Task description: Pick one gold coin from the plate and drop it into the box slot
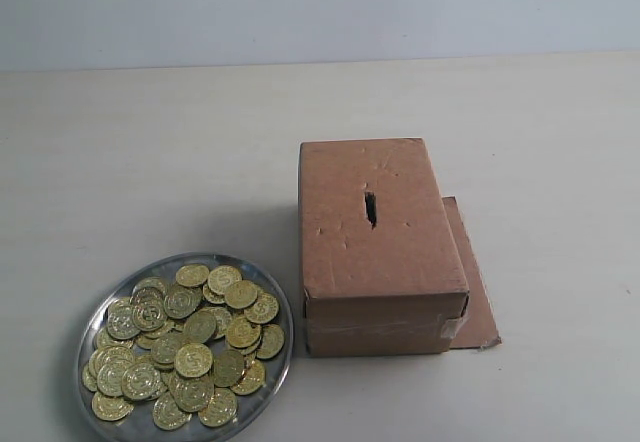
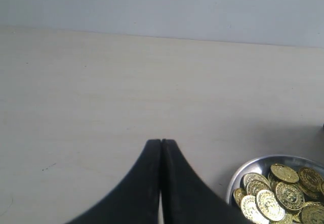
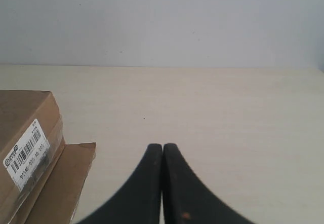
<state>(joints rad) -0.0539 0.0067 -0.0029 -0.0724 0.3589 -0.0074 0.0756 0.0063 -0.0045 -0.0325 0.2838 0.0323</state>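
A shiny silver plate point(image 1: 262, 282) sits at the front left, heaped with several gold coins point(image 1: 185, 347). To its right stands the brown cardboard box point(image 1: 375, 247), with a short dark slot point(image 1: 370, 208) in its top face. Neither arm shows in the exterior view. In the left wrist view my left gripper point(image 2: 161, 143) is shut and empty over bare table, with the plate point(image 2: 253, 164) and its coins point(image 2: 276, 196) off to one side. My right gripper point(image 3: 162, 146) is also shut and empty, with the box point(image 3: 23, 133) beside it.
A flat brown cardboard sheet point(image 1: 475, 282) lies under the box and sticks out on its right; it also shows in the right wrist view point(image 3: 61, 178). The box carries a white barcode label point(image 3: 28, 153). A pale wall point(image 1: 320, 7) bounds the light table at the back.
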